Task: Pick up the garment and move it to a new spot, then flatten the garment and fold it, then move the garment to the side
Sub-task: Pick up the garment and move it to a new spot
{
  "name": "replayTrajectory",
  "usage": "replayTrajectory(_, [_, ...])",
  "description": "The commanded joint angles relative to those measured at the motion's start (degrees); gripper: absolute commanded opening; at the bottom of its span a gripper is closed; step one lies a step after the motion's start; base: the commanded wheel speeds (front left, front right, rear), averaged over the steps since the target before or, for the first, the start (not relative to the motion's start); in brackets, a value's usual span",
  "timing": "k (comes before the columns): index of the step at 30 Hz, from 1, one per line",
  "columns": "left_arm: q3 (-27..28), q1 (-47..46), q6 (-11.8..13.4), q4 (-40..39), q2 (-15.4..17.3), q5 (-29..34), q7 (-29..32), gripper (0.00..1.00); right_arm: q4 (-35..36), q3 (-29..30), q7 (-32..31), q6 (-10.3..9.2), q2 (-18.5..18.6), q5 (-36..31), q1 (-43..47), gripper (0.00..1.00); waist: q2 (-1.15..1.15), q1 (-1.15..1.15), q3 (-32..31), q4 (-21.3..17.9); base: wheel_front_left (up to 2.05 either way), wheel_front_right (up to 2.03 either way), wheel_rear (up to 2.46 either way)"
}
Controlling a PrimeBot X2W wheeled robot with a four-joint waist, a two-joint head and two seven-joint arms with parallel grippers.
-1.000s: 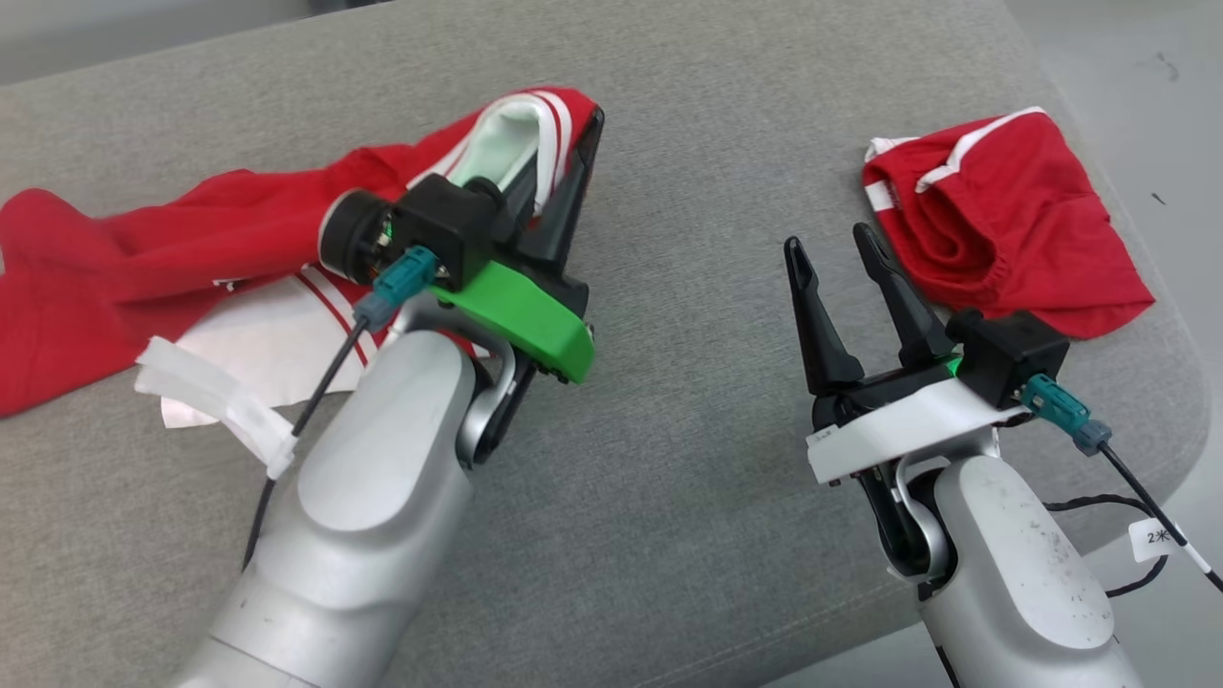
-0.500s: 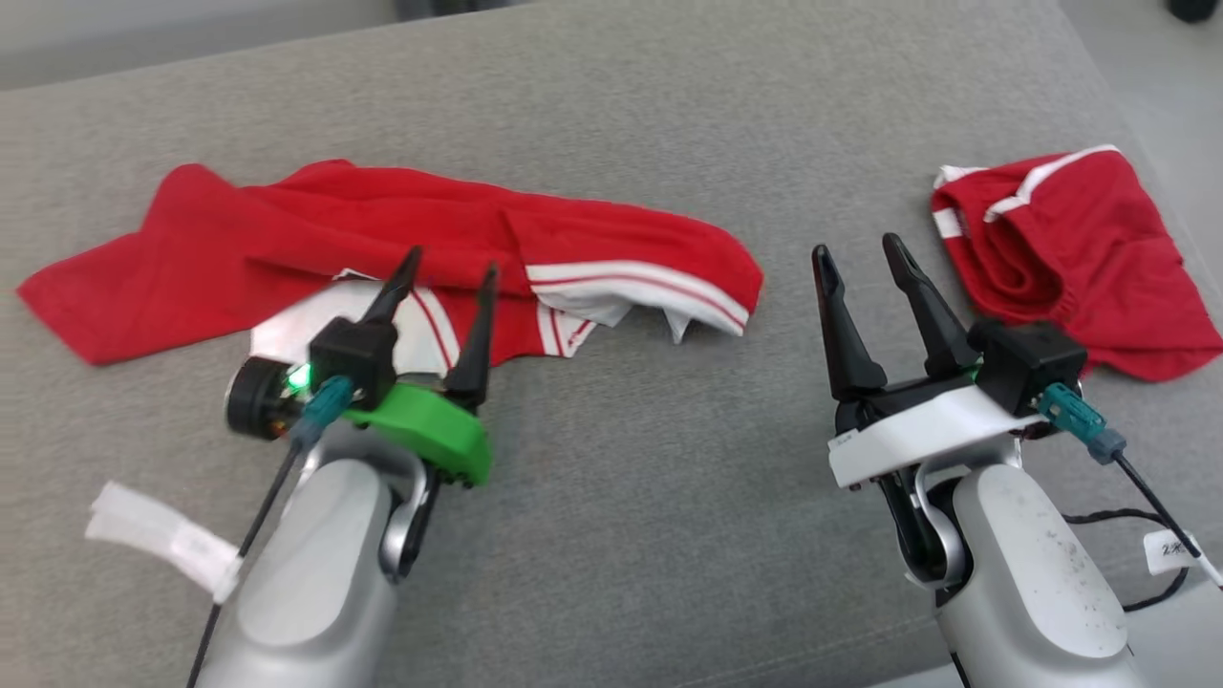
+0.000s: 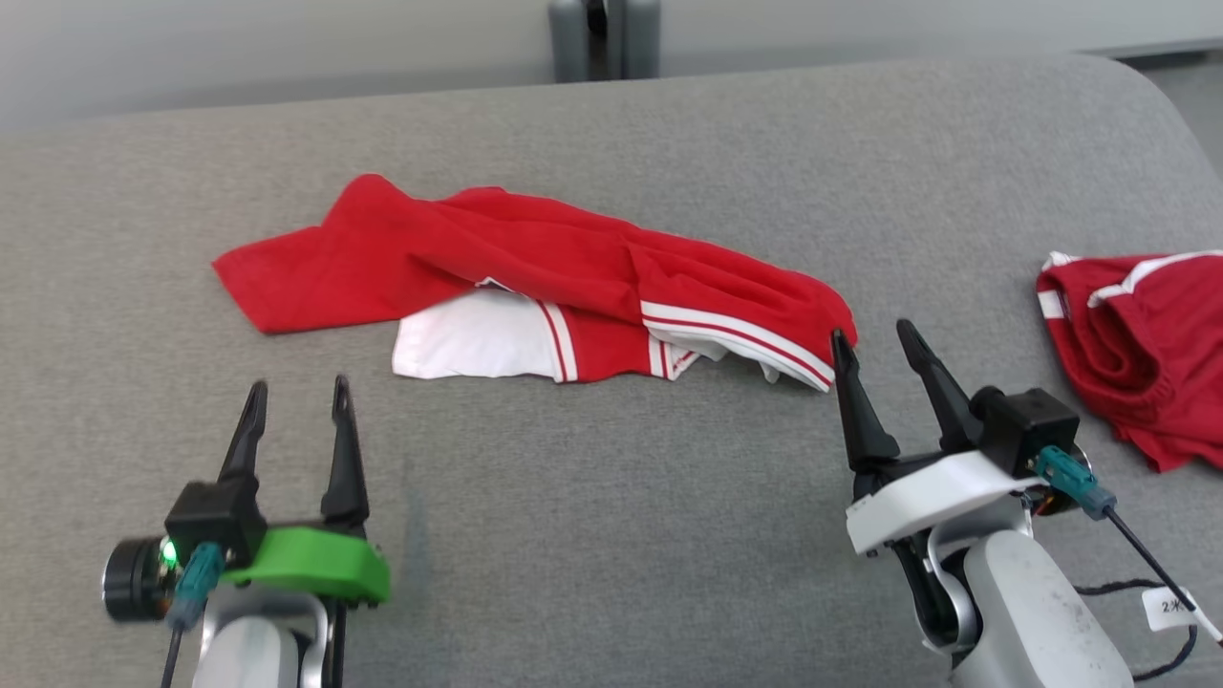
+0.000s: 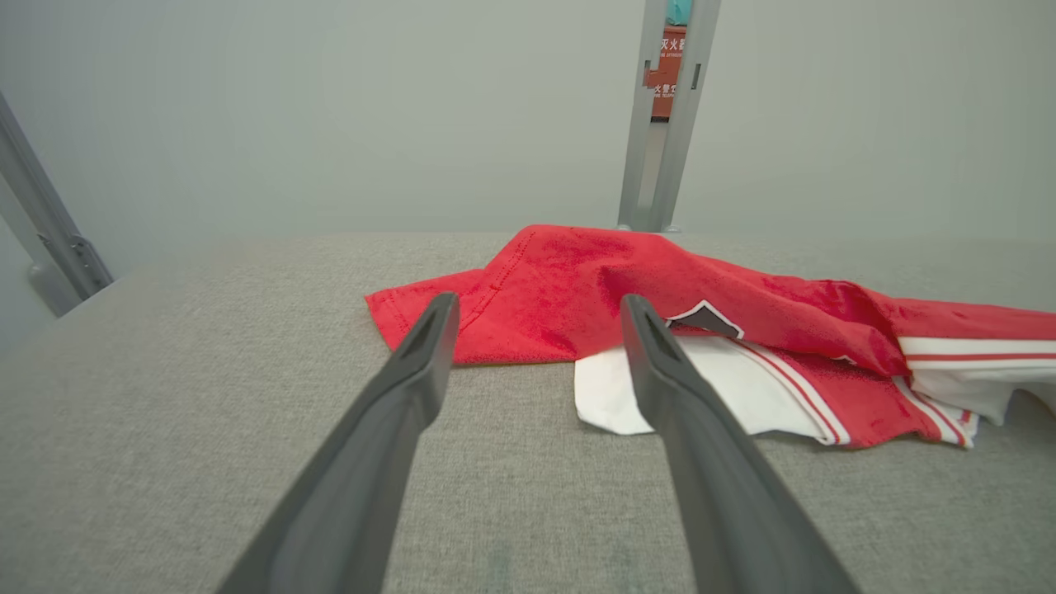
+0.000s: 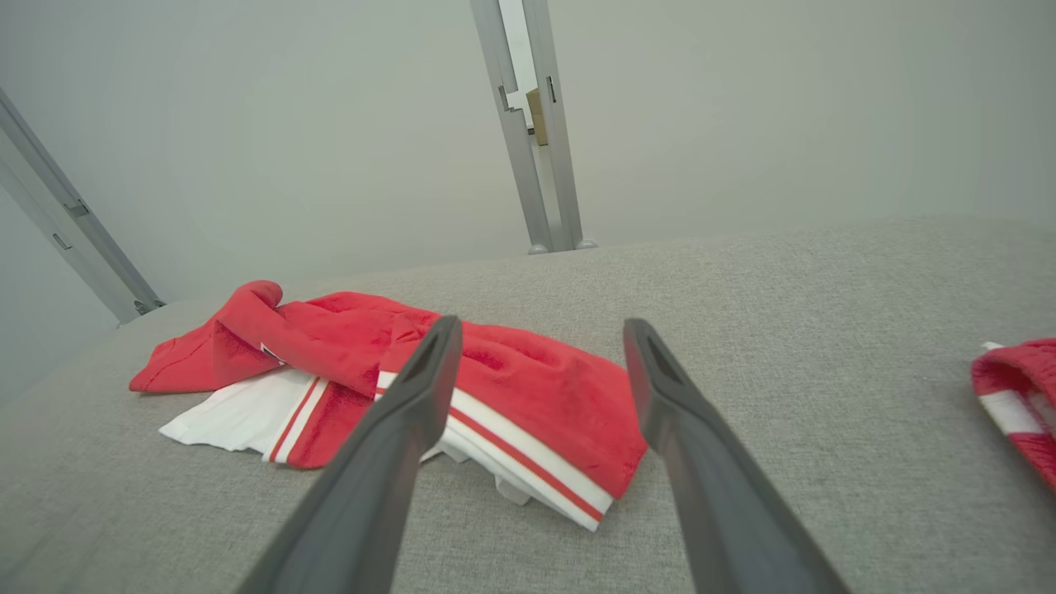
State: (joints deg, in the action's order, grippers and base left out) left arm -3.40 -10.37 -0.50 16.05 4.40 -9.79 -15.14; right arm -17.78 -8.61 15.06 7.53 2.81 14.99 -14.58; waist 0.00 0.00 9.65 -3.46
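Observation:
A red garment (image 3: 535,277) with white panels and white stripes lies crumpled across the middle of the grey padded surface (image 3: 611,535); it also shows in the left wrist view as the garment (image 4: 627,305) and in the right wrist view as the garment (image 5: 511,388). My left gripper (image 3: 296,397) stands open at the lower left, short of the garment's near edge, nothing between its fingers. My right gripper (image 3: 871,339) is open too, its fingertips just beside the garment's striped right end. In the wrist views my left gripper (image 4: 535,305) and right gripper (image 5: 536,330) both point at the cloth.
A second red garment with white trim (image 3: 1137,344) lies bunched at the right edge, also seen as the second garment (image 5: 1019,396). A grey metal post (image 3: 602,38) stands behind the surface's far edge. Cables (image 3: 1137,573) hang off my right wrist.
My left gripper has opened and let go of the garment, then drawn back toward the near left. The garment now lies spread on the surface. The head camera has tilted, shifting the whole view.

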Motion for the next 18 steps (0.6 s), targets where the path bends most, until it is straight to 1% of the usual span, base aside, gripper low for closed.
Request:
replayTrajectory(1, [0.97,2.27,-0.11,-0.69,-0.11,0.65,0.03,1.0,-0.27,0.34,0.15,-0.09,0.18,0.03,1.35,1.0,0.0,0.0,-3.19,3.06,0.0,0.0,0.0])
replayTrajectory(4, [2.31,5.19,-0.45,-1.42,-0.91,1.49,0.03,1.0,-0.83,0.62,0.15,-0.09,0.2,-0.5,2.33,1.0,0.0,0.0,-3.78,3.55,0.0,0.0,0.0])
replayTrajectory(8, [2.91,7.44,-1.11,-1.36,-1.2,1.5,0.03,1.0,-2.05,0.8,0.15,-0.09,0.18,-1.35,3.25,1.0,0.0,0.0,-3.93,3.96,0.0,0.0,0.0])
replayTrajectory(13, [2.0,7.69,-1.88,-1.14,-1.42,1.41,0.03,1.0,-4.91,1.74,0.15,-0.09,0.18,-3.87,3.18,1.0,0.0,0.0,-3.39,4.76,0.0,0.0,0.0])
replayTrajectory(18, [0.05,5.97,-1.84,-1.06,-1.44,-0.35,0.03,1.0,-9.96,3.92,0.15,-0.09,0.2,-7.94,1.37,1.0,0.0,0.0,-1.92,6.14,0.0,0.0,0.0])
